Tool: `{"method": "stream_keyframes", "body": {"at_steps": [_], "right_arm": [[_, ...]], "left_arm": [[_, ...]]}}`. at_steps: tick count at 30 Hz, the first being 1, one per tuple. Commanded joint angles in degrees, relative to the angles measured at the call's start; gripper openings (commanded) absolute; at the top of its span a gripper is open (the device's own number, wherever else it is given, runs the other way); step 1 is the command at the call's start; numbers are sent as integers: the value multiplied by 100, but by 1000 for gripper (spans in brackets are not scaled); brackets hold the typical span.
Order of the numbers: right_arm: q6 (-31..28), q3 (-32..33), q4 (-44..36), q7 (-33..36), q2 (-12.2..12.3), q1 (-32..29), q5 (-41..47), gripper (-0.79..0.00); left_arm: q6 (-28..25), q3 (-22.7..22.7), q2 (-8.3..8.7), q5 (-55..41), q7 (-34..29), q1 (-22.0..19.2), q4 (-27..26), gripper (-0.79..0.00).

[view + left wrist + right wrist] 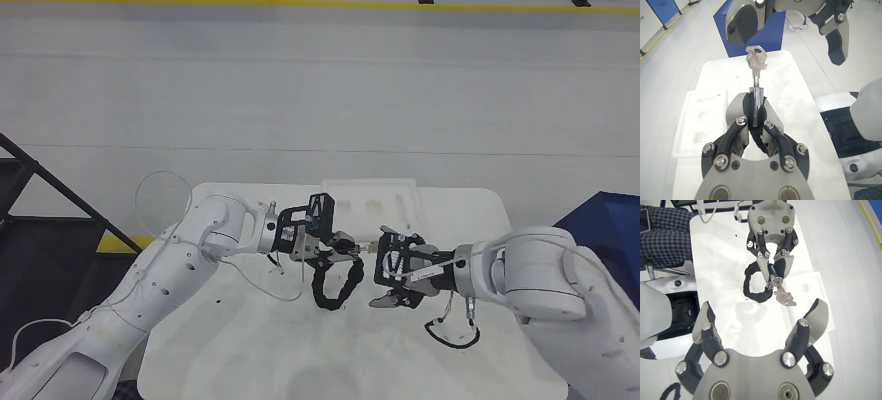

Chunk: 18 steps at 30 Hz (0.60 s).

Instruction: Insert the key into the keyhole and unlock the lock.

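looks like insert done, turn pending. holding the lock (756, 98) by its chrome barrel in the left gripper (755, 106), clenched tight on it, barrel up off the table (791, 117), keyhole end facing the other arm. key (757, 58) in the keyhole, blade partly sunk, head sticking out free, nothing touching it. black cable (751, 291) hanging off the barrel in a loop toward the table; cannot tell whether touching the surface. right gripper (762, 305) released, spread wide, sitting just short of the key head, pads (740, 24) out to either side of it in the left wrist view, no contact. can't confirm blade fully home: some shank showing between head and barrel, so possibly not bottomed out. next, by my read: advance right gripper to bracket the flat head, square up the wrist to land the pads on the flat faces rather than the edges, close, push in if any travel left, then roll the wrist about the barrel axis. need to keep the left grip firm to react the torque, otherwise barrel likely to spin in the pads. also watch the thin head: off-centre pinch likely to cock the key or drag it back out. white foam tray (687, 113) on the table beside, well apart from the work.
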Motion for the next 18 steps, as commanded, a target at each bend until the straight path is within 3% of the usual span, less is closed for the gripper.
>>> {"method": "stream_keyframes", "body": {"at_steps": [1, 6, 11, 18], "right_arm": [[-103, -34, -40, -102, 23, 43, -195, -34], [-90, -80, -194, -118, 56, 38, -664, -357], [41, -120, -469, -219, 67, 28, -1200, -529], [122, -318, -508, -214, 67, 55, -1532, -533]], "left_arm": [[0, 17, 3, -3, 7, -3, 5, -785], [0, 27, 19, 23, 6, -18, -47, -785], [0, 42, 37, 37, -6, -25, -95, -785], [0, 69, 56, 73, -76, -42, -156, -785]]}}
